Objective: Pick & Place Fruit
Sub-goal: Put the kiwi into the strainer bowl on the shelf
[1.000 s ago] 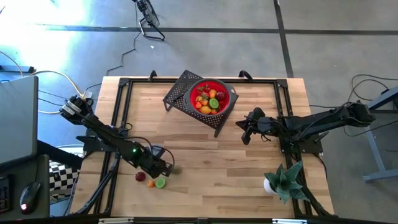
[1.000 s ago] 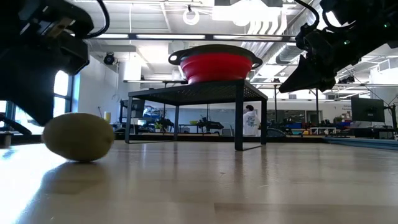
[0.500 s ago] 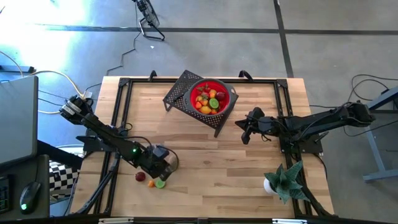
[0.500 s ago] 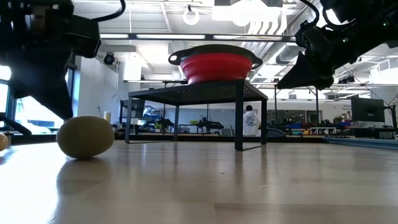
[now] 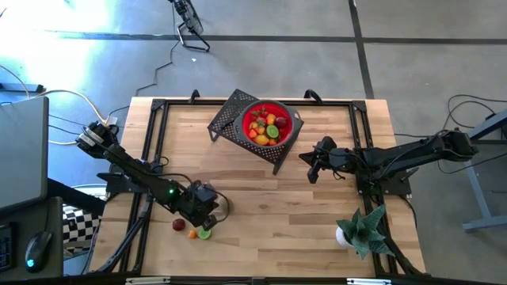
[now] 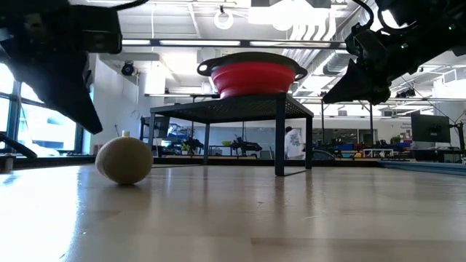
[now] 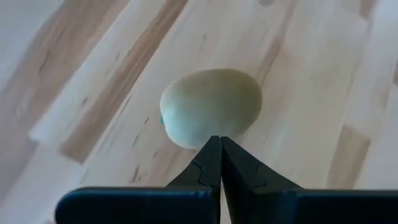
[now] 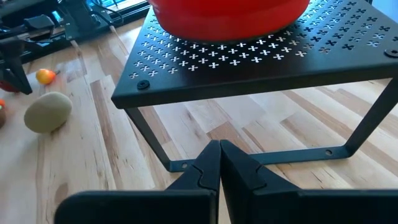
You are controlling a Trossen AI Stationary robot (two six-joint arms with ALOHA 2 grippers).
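- My left hand [image 5: 212, 215] sits low over the near-left part of the bench [image 5: 261, 229], its fingers [image 7: 219, 163] pressed together with nothing between them.
- In the left wrist view, a pale green-brown egg-shaped fruit [image 7: 210, 107] lies on the wood just past the fingertips; I cannot tell whether they touch it.
- The same fruit shows in the low view [image 6: 124, 160] resting on the bench surface, with the left arm's dark bulk above and to one side of it.
- From above I see three more loose fruits by that hand: a dark red one [image 5: 178, 225], an orange one [image 5: 192, 233] and a green one [image 5: 205, 233], close together near the bench's front edge.
- The red bowl [image 5: 291, 119] stands on a black perforated stand [image 5: 230, 115] toward the far middle of the bench, and it holds a heap of fruit [image 5: 268, 127] in yellow, orange, red and green.
- My right hand [image 5: 311, 168] waits in the air just beside the stand, on its right, fully closed and empty; its wrist view looks under the stand's plate.
- A spiky green plant in a white pot [image 5: 360, 229] stands at the near-right corner.
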